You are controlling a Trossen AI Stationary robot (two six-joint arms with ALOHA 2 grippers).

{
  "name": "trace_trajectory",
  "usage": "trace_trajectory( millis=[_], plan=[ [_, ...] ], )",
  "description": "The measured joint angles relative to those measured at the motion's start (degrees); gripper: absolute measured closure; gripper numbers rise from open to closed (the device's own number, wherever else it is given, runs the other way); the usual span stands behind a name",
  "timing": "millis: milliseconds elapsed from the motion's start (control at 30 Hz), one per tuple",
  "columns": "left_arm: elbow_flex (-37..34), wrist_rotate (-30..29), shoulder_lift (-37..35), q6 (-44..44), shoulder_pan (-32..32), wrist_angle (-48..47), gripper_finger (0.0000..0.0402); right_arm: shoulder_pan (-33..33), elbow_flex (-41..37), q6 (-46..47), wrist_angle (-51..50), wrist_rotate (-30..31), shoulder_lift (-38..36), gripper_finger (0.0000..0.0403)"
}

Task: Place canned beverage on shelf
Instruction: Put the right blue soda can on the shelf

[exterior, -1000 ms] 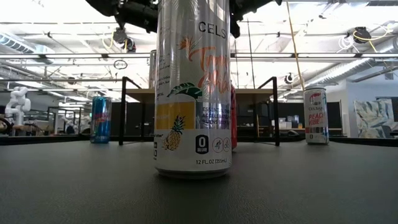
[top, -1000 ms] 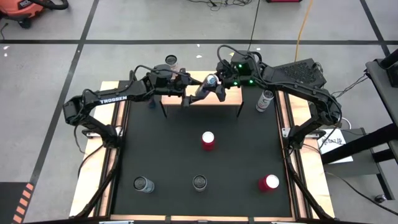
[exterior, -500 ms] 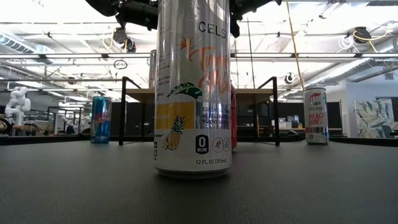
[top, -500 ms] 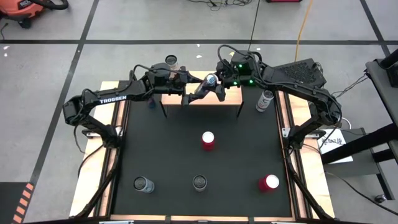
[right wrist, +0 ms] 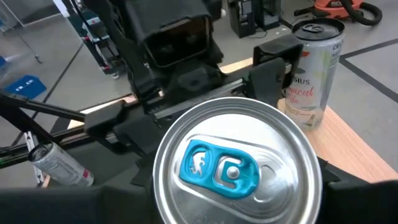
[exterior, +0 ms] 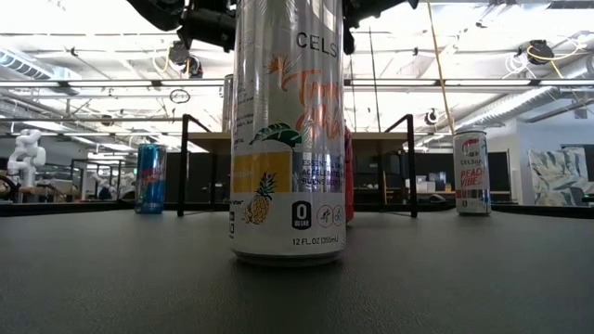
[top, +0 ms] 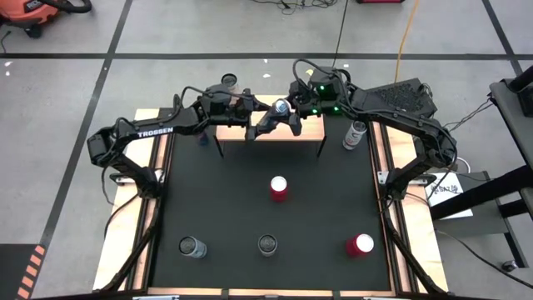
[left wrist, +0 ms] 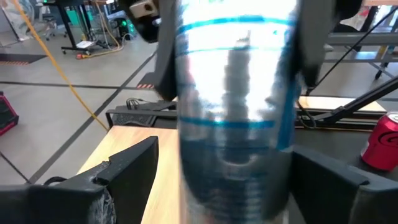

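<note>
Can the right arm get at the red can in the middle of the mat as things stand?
Probably not yet. The right hand is up over the shelf, gripping a blue-tabbed can with the left hand. The mat around the red can looks free; the hand is just occupied.

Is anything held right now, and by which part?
The right gripper holds the silver can by its top end, over the shelf; the left gripper is at its body, grip unclear.
</note>
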Motion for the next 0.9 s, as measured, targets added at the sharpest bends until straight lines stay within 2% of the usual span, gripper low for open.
trace_trajectory(
  millis=[133, 400, 500, 733, 900],
  plan=[
    [0.0, 0.05, -0.01, 0.09, 0.02, 0.29, 0.0086, 0.0, 0.0, 0.0, -0.03, 0.07, 0.02, 0.0202],
    [0.0, 0.04, -0.01, 1.07, -0.01, -0.39, 0.016, -0.04, 0.0, 0.0, -0.02, 0.15, 0.02, 0.0201],
    [0.0, 0.03, -0.01, 1.08, -0.01, -0.46, 0.0176, -0.04, 0.0, 0.02, -0.05, 0.2, 0.02, 0.0188],
    [0.0, 0.05, -0.01, 1.4, -0.03, -0.4, 0.0179, -0.04, 0.0, 0.02, 0.05, 0.2, 0.02, 0.014],
    [-0.02, 0.01, -0.01, 1.49, 0.02, -0.96, 0.0179, -0.02, 0.0, 0.08, 0.19, 0.2, 0.02, 0.012]
  ],
)
